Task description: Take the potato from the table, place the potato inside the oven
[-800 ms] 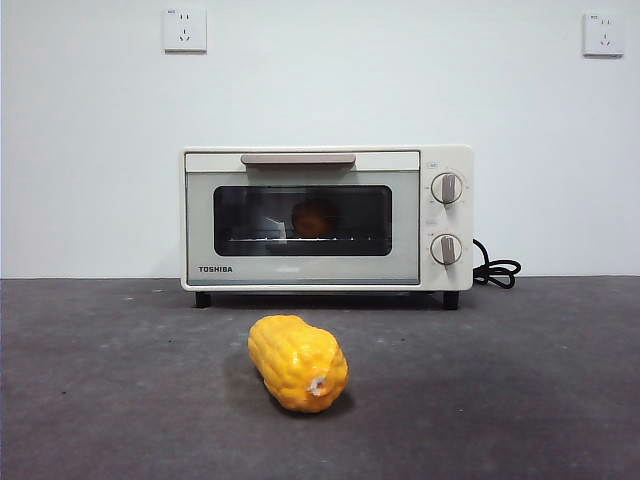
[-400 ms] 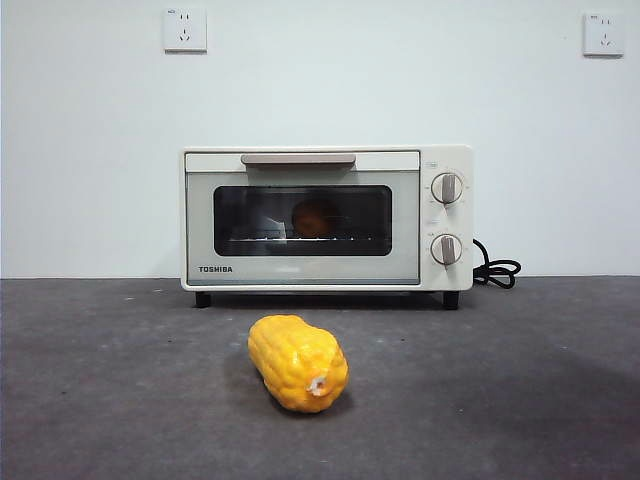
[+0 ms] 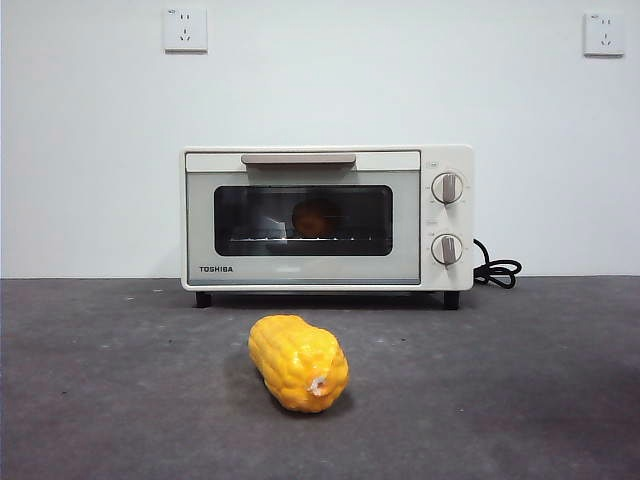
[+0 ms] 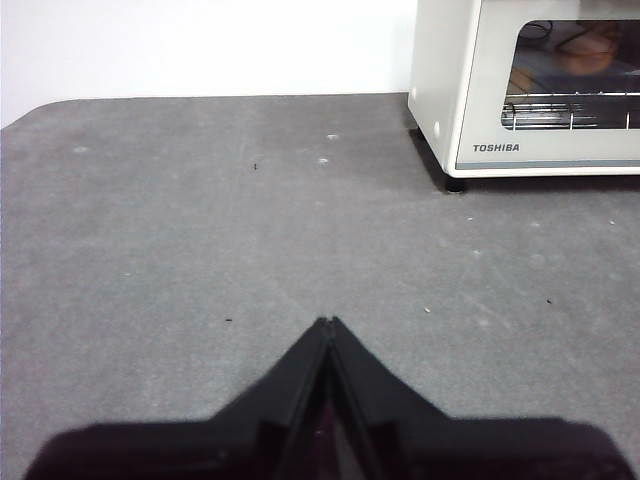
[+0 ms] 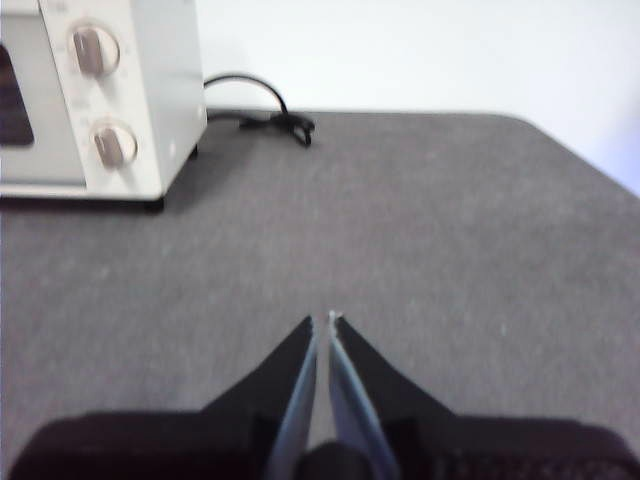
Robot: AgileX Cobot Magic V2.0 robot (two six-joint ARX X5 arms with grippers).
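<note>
Potato (image 3: 315, 217): rounded orange-brown lump, inside the oven (image 3: 300, 270) on the wire rack, seen dimly through the dark glass, roughly mid-window. Oven: cream-white Toshiba, door shut, beige bar handle along the top, two round knobs stacked at 3 o'clock of the window. It stands upright on short black feet at the 12 o'clock side of the dark grey speckled table (image 3: 120, 400), against the wall.

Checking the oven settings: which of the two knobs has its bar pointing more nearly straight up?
The upper knob on the oven: its bar stands nearly vertical, while the lower knob has its bar tilted off to one side.
</note>
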